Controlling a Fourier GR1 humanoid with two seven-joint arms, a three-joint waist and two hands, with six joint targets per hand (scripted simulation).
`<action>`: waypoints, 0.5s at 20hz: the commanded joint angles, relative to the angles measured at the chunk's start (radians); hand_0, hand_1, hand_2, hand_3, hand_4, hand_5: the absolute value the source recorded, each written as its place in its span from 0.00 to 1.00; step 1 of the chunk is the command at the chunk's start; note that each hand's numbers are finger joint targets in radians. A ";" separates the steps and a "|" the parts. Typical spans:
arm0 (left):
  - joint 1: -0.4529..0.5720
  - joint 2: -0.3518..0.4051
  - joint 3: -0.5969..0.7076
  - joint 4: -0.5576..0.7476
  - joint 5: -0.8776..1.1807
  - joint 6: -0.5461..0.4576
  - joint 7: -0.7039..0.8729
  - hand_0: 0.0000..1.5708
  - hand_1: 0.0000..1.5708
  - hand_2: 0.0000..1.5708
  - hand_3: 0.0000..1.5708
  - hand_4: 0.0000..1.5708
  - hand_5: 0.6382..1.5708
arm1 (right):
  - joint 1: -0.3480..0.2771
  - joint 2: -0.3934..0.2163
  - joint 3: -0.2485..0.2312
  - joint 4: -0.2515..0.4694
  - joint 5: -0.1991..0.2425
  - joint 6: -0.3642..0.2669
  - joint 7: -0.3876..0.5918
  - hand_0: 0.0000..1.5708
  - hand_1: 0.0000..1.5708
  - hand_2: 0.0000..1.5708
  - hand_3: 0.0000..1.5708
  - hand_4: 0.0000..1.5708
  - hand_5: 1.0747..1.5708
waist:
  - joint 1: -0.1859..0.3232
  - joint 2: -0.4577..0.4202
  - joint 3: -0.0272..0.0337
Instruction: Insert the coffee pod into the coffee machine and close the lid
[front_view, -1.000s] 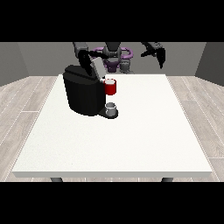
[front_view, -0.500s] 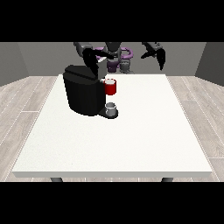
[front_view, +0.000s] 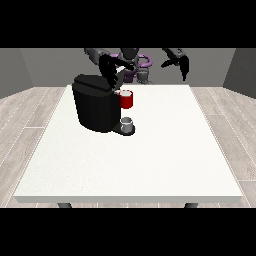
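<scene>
A white table stands on pale plank floor, grey walls behind.

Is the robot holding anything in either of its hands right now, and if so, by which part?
The hand at the view's left is over the coffee machine, at its lid; whether it grips anything cannot be told. The hand at the view's right holds nothing.

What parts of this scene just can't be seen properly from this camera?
- Coffee pod: only its white top shows, in the red holder; the hand at the view's left covers the top of the coffee machine.
- Lid: open or shut cannot be told, same hand in front.
- Hand at the view's right: finger detail too small.
</scene>
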 joint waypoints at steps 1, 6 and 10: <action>-0.011 0.012 -0.007 0.006 -0.007 -0.010 0.000 0.00 0.00 0.00 0.00 0.21 1.00 | -0.105 0.036 0.055 -0.038 0.016 0.031 -0.047 0.00 0.00 0.00 0.00 0.13 1.00 | 0.085 0.008 -0.0146; -0.085 -0.013 -0.020 -0.001 -0.003 0.002 0.009 0.00 0.00 0.00 0.00 0.25 1.00 | -0.165 0.006 0.047 -0.068 0.035 0.022 0.015 0.00 0.00 0.00 0.00 0.15 1.00 | 0.124 0.045 -0.0143; -0.074 -0.014 -0.039 0.011 -0.010 -0.015 -0.011 0.00 0.00 0.00 0.00 0.28 1.00 | -0.145 0.022 0.057 -0.121 0.047 0.003 0.062 0.00 0.00 0.00 0.00 0.06 1.00 | 0.170 0.063 -0.0140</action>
